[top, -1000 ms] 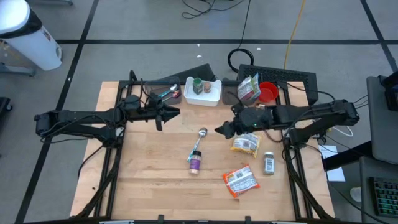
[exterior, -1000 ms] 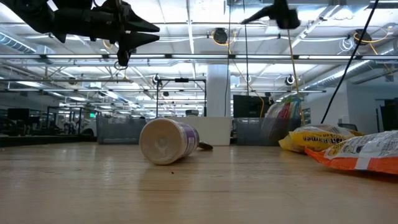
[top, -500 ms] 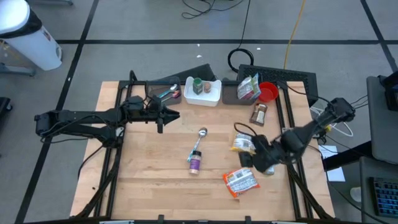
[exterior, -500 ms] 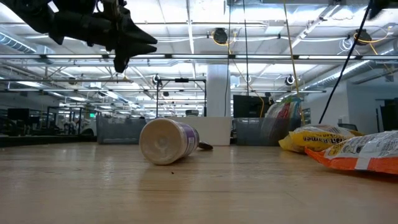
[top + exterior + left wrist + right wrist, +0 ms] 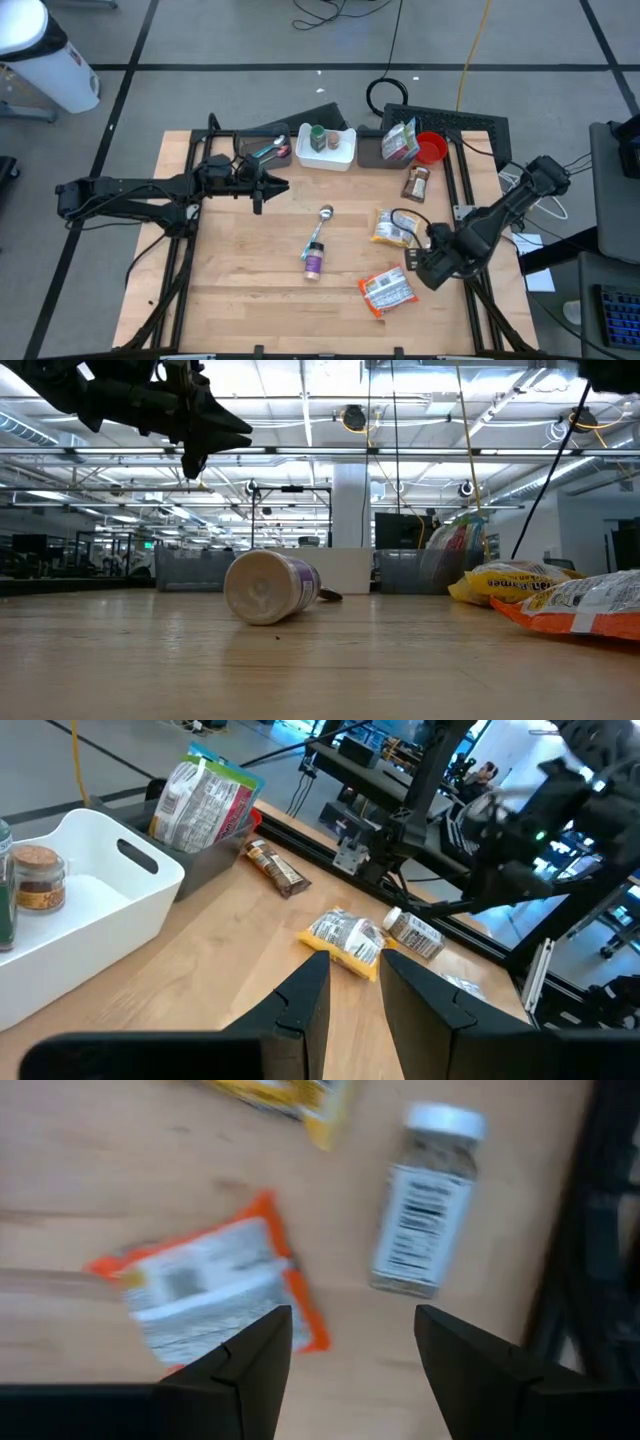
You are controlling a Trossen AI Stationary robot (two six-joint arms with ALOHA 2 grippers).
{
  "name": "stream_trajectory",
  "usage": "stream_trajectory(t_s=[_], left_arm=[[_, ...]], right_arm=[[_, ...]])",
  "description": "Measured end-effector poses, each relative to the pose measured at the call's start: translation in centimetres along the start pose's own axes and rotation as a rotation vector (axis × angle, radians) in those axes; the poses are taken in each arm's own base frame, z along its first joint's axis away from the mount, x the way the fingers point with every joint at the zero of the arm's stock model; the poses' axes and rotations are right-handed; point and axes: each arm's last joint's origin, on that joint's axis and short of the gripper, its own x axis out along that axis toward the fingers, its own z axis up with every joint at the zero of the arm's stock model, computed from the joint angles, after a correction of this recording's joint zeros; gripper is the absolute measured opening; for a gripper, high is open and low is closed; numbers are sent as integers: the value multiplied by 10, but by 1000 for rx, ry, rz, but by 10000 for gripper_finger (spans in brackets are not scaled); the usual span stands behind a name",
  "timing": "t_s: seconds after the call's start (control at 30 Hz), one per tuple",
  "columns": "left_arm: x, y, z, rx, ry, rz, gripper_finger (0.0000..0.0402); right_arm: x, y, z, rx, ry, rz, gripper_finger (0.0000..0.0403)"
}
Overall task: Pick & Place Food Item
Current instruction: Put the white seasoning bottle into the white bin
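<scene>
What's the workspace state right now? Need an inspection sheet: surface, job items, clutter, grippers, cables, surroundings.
Surface: wooden table, dry, no spills seen.
Job's things: orange snack bag near the front right; yellow snack bag and spice jar lying flat nearby; purple-labelled spice jar on its side, mid-table; brown wrapped bar near the right rail.
Clutter: white bin holding jars at the back edge; red cup and upright snack bag beside it; metal spoon.
Grippers: left gripper raised over the back left, empty; right gripper open above the table between the orange bag and the jar, holding nothing.
Cables: black coil and yellow cord on the floor behind.
Surroundings: white bin-like object on the floor, far left.
</scene>
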Motion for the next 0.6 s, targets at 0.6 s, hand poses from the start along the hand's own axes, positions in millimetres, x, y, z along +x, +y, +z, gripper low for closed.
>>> stream_trajectory(t_s=[0.6], left_arm=[[0, 0, 0, -39, -1, -2, 99]], right_arm=[[69, -8, 10, 51, 53, -52, 205]])
